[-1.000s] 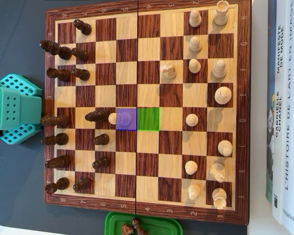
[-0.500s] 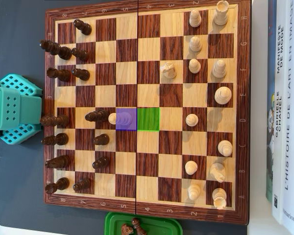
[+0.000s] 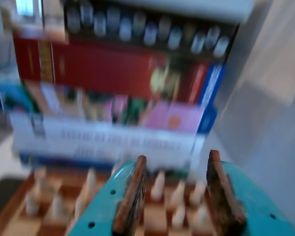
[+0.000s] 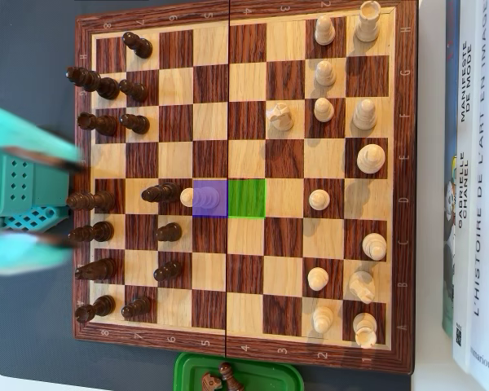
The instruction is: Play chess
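The wooden chessboard (image 4: 243, 24) fills the overhead view. Dark pieces (image 4: 98, 122) stand along its left side and white pieces (image 4: 365, 114) on its right. A purple-tinted square (image 4: 215, 208) has a pale piece on it, and a green-tinted square (image 4: 246, 198) lies just right of it. My teal gripper (image 4: 63, 199) hovers blurred over the board's left edge, jaws wide apart and empty. In the wrist view the gripper (image 3: 176, 160) is open, with blurred white pieces (image 3: 158, 187) showing between and beyond its brown pads (image 3: 132, 196).
A stack of books (image 4: 473, 187) lies along the board's right edge and fills the background of the wrist view (image 3: 113, 98). A green tray (image 4: 187, 376) with captured dark pieces sits below the board. A grey mat (image 4: 33, 49) lies under the board.
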